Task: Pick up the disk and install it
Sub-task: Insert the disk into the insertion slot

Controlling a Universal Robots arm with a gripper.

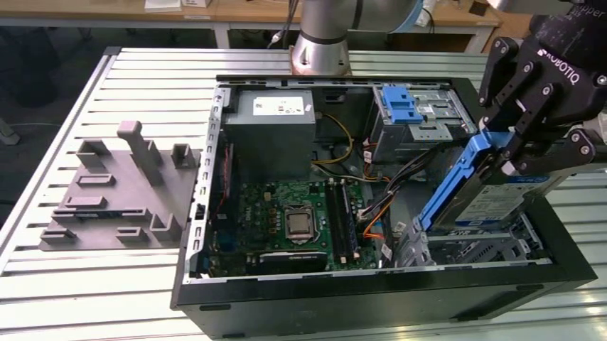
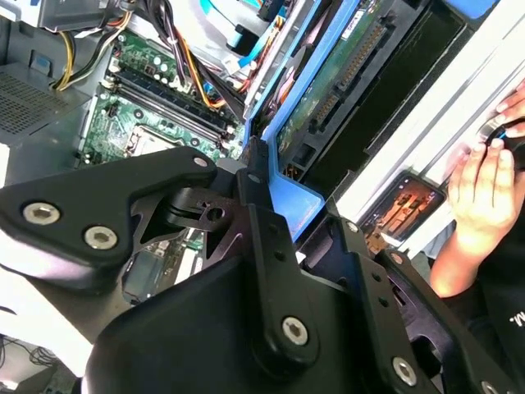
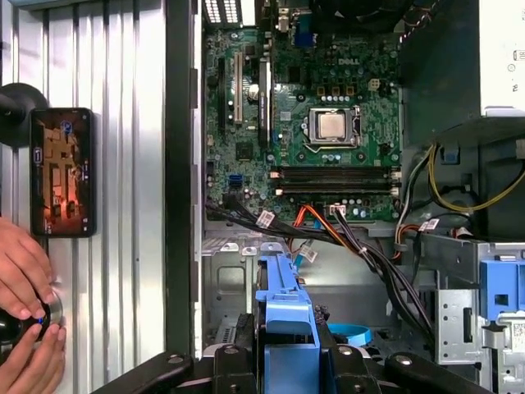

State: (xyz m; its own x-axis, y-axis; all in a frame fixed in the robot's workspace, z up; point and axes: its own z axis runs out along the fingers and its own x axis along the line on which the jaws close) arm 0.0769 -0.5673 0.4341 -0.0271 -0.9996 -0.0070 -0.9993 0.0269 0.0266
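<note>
My gripper (image 1: 509,158) is shut on the disk (image 1: 495,204), a silver-grey drive with a blue-and-white label and a blue bracket (image 1: 453,186) along its edge. The disk hangs steeply tilted, its lower end dipping into the metal drive cage (image 1: 474,250) at the front corner of the open computer case (image 1: 379,288), on the exterior view's right. In the second wrist view the disk's green circuit-board underside (image 2: 340,78) shows beyond the black fingers (image 2: 256,193). The first wrist view shows the blue bracket (image 3: 283,305) clamped at the gripper (image 3: 283,365).
Inside the case lie the motherboard (image 1: 294,217), a grey power supply box (image 1: 275,117), loose cables (image 1: 379,192) and a blue latch on a metal cage (image 1: 410,106). A grey fixture (image 1: 119,192) sits on the slatted table. A person's hands (image 3: 25,283) and a phone (image 3: 61,172) are beside the case.
</note>
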